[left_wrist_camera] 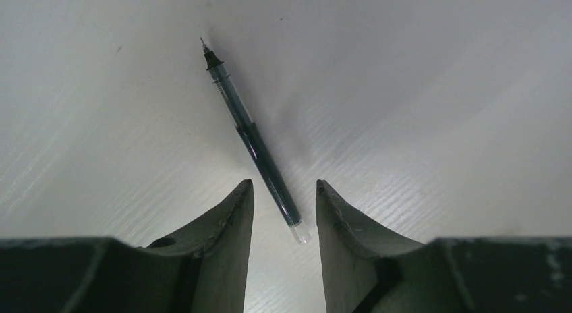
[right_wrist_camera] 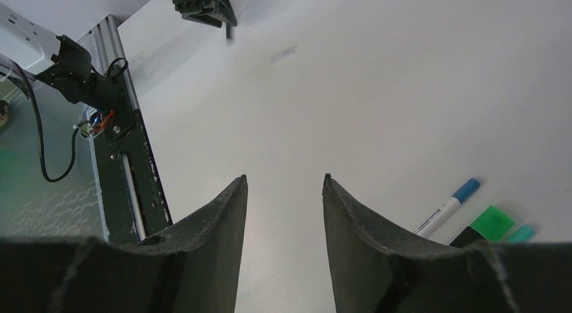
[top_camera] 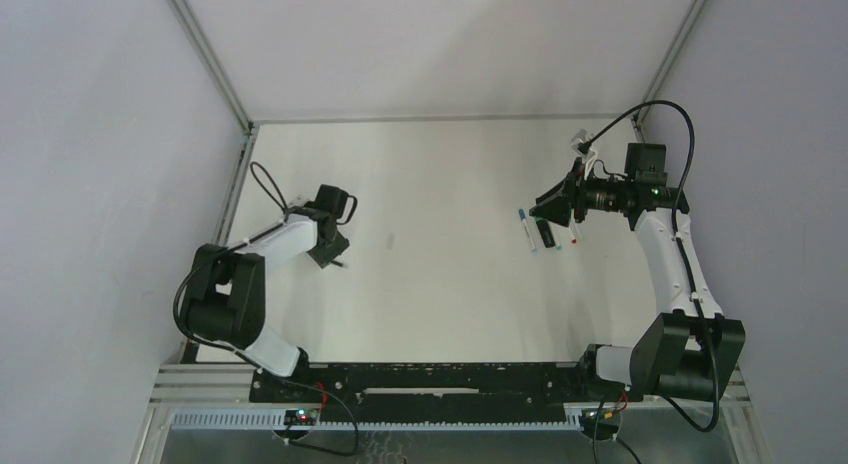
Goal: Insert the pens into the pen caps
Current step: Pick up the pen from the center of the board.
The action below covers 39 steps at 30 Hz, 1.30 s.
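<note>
Bent low over the thin black pen [left_wrist_camera: 253, 141], with left fingers [left_wrist_camera: 229, 218] apart astride its clear end; right fingers [right_wrist_camera: 216, 218] apart too.

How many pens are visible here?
5 clearly: a dark pen by the left end effector, a blue-tipped white pen, a black marker, a teal-tipped pen and a red-tipped pen near the right arm; more may be hidden.

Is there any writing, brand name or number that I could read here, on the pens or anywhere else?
No text here can be read.
White pen with a blue end: small dark print along the barrel, too small to read.
Dark pen: no marking that I can make out.
Nothing else shows legible lettering.
</note>
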Motion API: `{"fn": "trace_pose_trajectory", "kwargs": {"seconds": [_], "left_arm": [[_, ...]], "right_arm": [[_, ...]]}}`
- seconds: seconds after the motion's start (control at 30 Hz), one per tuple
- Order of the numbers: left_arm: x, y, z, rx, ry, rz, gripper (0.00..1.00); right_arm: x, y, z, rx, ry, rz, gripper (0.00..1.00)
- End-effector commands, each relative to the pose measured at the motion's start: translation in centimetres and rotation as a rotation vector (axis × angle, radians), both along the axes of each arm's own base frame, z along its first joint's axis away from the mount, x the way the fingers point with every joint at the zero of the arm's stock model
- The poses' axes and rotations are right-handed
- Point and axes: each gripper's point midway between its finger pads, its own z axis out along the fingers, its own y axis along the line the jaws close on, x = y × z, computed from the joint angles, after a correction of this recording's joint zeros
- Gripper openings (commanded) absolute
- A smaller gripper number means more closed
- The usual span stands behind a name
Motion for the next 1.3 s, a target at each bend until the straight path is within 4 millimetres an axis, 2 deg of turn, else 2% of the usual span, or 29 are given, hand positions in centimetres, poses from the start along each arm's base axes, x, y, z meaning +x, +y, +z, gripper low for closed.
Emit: {"fn": "trace_pose_trajectory", "kwargs": {"seconds": [0.0,0.2,0.37,0.6,0.77,0.97,1.07,1.17,1.27], "left_arm": [[1.1,-0.1,0.6,-0.021,-0.014,0.027,0.43],[0.5,0.5,-0.6,-0.018,0.033,0.056,0.37],[0.4,1.0,-0.8,-0.027,0.113,0.076,0.23],[-0.2,1.0,-1.0,-0.031,0.153,0.074,0.17],[0.3,0.1,-0.9,-0.084,0.096,0.033,0.01],[0.6,-0.1,1.0,-0.071,-0.039,-0.037,0.0],[0.4,-1.1,2.3,-0.069,-0.129,-0.105,0.0],[0.8,-3.4,4.8,-0.084,-0.254,-0.228,0.0],[1.7,-7.4,8.5,-0.143,-0.45,-0.412,0.0]], "right_arm": [[-0.3,0.2,0.8,-0.001,-0.047,0.016,0.52],[-0.3,0.2,0.8,-0.001,-0.046,0.016,0.52],[-0.3,0.1,1.0,-0.001,-0.052,0.012,0.52],[-0.5,0.0,1.3,0.002,-0.061,0.01,0.52],[-0.6,0.0,1.4,0.006,-0.061,0.011,0.52],[-1.0,0.4,1.4,0.026,-0.055,0.038,0.52],[-1.3,0.8,1.5,0.042,-0.055,0.059,0.52],[-1.8,1.5,1.5,0.048,-0.071,0.084,0.52],[-2.5,2.3,1.8,0.065,-0.082,0.119,0.52]]}}
